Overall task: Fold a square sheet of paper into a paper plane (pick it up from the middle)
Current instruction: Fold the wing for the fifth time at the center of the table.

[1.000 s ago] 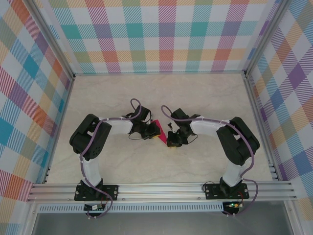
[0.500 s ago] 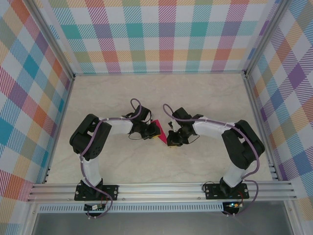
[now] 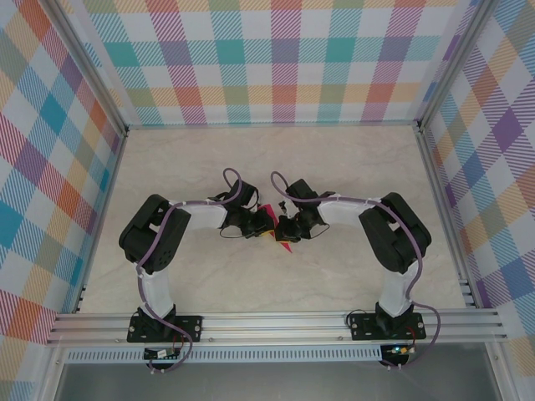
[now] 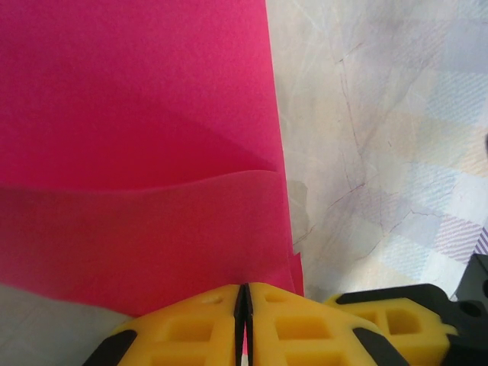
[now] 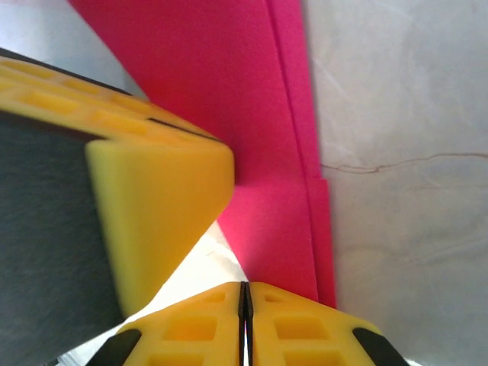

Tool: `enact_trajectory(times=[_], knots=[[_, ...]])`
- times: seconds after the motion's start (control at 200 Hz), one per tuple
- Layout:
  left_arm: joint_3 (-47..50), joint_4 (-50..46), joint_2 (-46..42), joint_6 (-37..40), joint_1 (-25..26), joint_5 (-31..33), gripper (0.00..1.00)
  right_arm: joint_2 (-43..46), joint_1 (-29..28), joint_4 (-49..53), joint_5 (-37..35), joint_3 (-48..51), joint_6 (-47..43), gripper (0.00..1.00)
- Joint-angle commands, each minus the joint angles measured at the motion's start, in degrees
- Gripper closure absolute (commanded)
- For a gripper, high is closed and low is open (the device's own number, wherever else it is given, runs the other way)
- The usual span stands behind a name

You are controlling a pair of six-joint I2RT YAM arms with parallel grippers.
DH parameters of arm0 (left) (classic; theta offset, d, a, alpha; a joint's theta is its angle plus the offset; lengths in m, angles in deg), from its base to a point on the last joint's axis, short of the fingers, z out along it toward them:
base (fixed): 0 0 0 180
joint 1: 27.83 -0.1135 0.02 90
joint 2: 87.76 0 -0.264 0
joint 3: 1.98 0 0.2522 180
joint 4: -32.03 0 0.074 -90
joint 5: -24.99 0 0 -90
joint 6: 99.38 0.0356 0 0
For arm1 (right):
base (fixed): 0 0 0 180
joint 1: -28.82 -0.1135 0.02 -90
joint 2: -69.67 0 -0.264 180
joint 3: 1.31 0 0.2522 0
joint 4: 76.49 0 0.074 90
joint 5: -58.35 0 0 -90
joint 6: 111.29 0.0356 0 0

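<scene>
The square sheet of paper is magenta-pink and folded into several layers; it lies at the table's middle, mostly hidden under the two wrists. In the left wrist view the paper covers the upper left, with a curved fold across it. My left gripper is shut on its near edge, and pink shows in the seam between the jaws. In the right wrist view the paper runs down as a narrow layered strip to my right gripper, which is shut with its tips at the strip's lower end. From above, left gripper and right gripper nearly touch.
The marble-patterned table is walled by plaid panels at the back and sides, with aluminium rails along the near edge. A yellow finger of the left gripper stands close on the left in the right wrist view.
The right gripper has moved left to meet the left gripper over the paper, and its elbow has swung inward. The left arm has stayed put.
</scene>
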Motion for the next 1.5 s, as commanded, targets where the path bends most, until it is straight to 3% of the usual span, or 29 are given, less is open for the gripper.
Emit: enact_trajectory(times=[0.0,0.305,0.44,0.52,1.495], knots=[[-0.15,-2.46,2.18,1.46,0.43,3.13,0.88,-1.03,0.76,0.75,-1.0,1.66,0.47,0.9],[-3.16,-3.13,-2.4,9.08,0.18,1.0,0.85,-2.27,2.36,2.26,-0.86,3.65,0.72,0.9],[-5.26,-7.4,-4.5,11.99,-0.15,5.51,0.83,-2.59,2.46,2.15,-0.59,3.73,0.66,0.9],[-5.72,-8.69,-4.27,12.04,-0.59,8.6,0.83,-2.7,2.45,1.6,-0.42,4.07,0.83,0.9],[-5.78,-9.98,0.68,9.66,-3.4,12.69,0.85,-3.99,2.45,2.61,-0.5,3.73,0.69,0.9]])
